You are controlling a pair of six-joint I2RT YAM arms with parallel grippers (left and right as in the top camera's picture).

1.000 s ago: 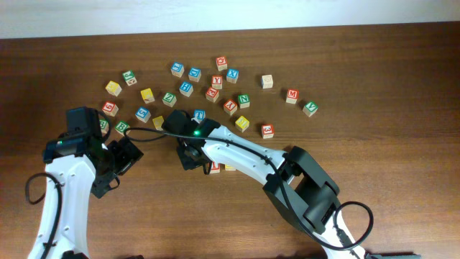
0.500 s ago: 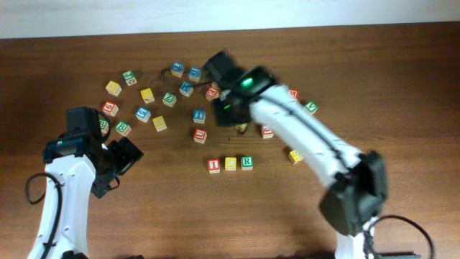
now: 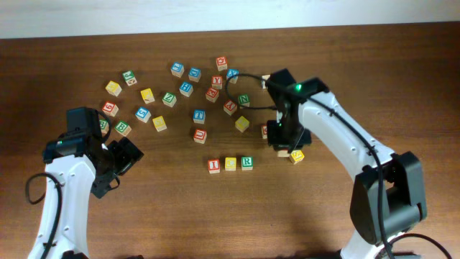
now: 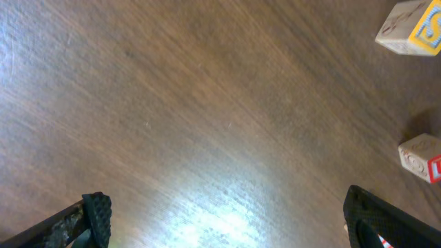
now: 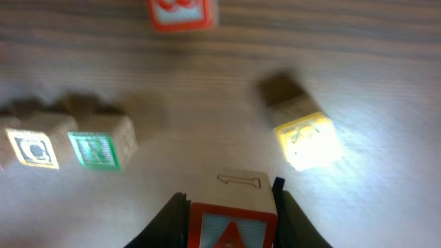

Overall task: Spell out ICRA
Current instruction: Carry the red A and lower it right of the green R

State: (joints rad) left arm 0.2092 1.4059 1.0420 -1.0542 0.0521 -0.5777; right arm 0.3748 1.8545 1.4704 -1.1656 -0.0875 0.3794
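Three cubes stand in a row near the table's middle: red I (image 3: 214, 166), yellow C (image 3: 231, 164) and green R (image 3: 246, 162). The right wrist view shows C (image 5: 34, 148) and R (image 5: 96, 148) at the left. My right gripper (image 3: 285, 139) hangs to the right of the row, shut on the red A cube (image 5: 233, 219), which sits between its fingers (image 5: 172, 217). From overhead the gripper hides part of that cube. My left gripper (image 3: 121, 160) is open over bare wood at the left, nothing between its fingertips (image 4: 96, 212).
Many other letter cubes lie scattered across the back of the table, around (image 3: 194, 86). A yellow cube (image 3: 296, 155) lies just below the right gripper and a red one (image 3: 267, 131) beside it. Two cubes (image 4: 410, 27) show at the left wrist view's right edge.
The right arm swung from the table's left-middle up over the back cluster, then down to the right of the row, now carrying the red A cube. The left arm stayed still.
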